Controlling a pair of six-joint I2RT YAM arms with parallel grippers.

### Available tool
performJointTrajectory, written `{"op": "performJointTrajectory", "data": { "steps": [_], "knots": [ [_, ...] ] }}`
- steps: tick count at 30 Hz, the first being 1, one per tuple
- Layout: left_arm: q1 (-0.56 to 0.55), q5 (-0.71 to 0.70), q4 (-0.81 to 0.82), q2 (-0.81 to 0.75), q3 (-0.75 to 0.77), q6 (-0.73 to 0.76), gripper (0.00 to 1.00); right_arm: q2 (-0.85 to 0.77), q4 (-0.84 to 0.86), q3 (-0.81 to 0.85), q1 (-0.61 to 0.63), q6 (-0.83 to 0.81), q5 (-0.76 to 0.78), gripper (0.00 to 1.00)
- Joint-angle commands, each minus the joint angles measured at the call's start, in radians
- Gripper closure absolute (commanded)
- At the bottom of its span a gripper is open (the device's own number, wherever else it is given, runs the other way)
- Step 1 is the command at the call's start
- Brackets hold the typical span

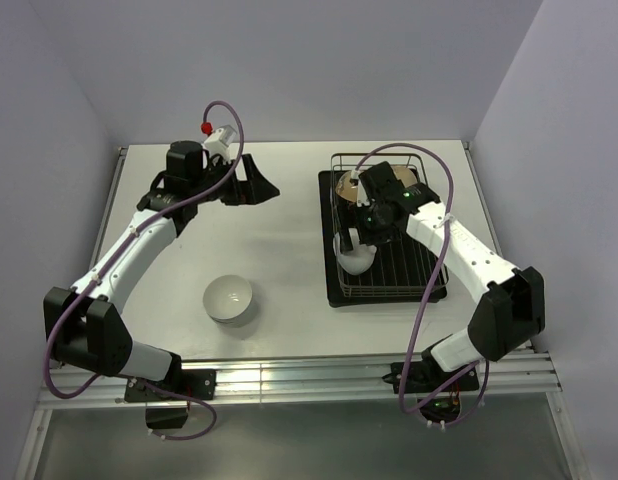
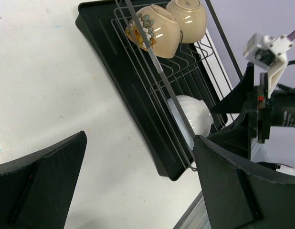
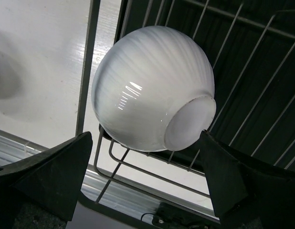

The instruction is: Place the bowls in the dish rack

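The dish rack [image 1: 409, 282] stands at the right of the table. A white bowl [image 1: 358, 260] lies on its side at the rack's near left corner. My right gripper [image 1: 355, 240] is open just above it. In the right wrist view the bowl [image 3: 147, 90] rests on the rack wires [image 3: 262, 71] between the spread fingers [image 3: 57, 171], foot toward the camera. Two tan bowls [image 2: 154, 31] [image 2: 188, 16] stand at the rack's far end. Another white bowl [image 1: 229, 298] sits upright on the table. My left gripper [image 1: 254, 185] is open and empty, far from it.
The rack's black tray [image 2: 133, 95] and the white bowl in it [image 2: 193, 114] show in the left wrist view, with the right arm [image 2: 271, 109] beside them. A metal rail [image 1: 289, 380] runs along the table's near edge. Walls close in the back and both sides.
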Motion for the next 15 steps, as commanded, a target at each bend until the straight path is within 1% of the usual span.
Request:
{"op": "performJointTrajectory", "data": {
  "steps": [1,4,8,10,11,13,15],
  "knots": [
    [0.016,0.056,-0.001,-0.054,-0.004,0.054,0.01,-0.043,0.01,0.066,0.004,-0.002,-0.005,0.0],
    [0.037,0.113,-0.095,-0.074,0.002,0.131,0.01,-0.083,0.011,0.07,0.003,-0.017,-0.004,0.0],
    [0.103,0.258,-0.234,-0.116,-0.04,0.356,0.05,-0.161,0.074,0.028,-0.029,-0.075,-0.002,0.0],
    [0.149,0.3,-0.379,-0.129,-0.062,0.457,0.07,-0.198,0.089,0.017,-0.054,-0.083,-0.04,0.0],
    [0.161,0.3,-0.439,-0.134,-0.067,0.598,0.08,-0.204,0.091,0.022,-0.083,-0.089,-0.063,0.0],
    [0.191,0.255,-0.561,-0.148,-0.076,0.745,0.11,-0.208,0.085,0.042,-0.114,-0.088,-0.1,0.0],
    [0.206,0.237,-0.635,-0.166,-0.093,0.859,0.12,-0.211,0.077,0.051,-0.155,-0.086,-0.12,0.0]
  ]
}}
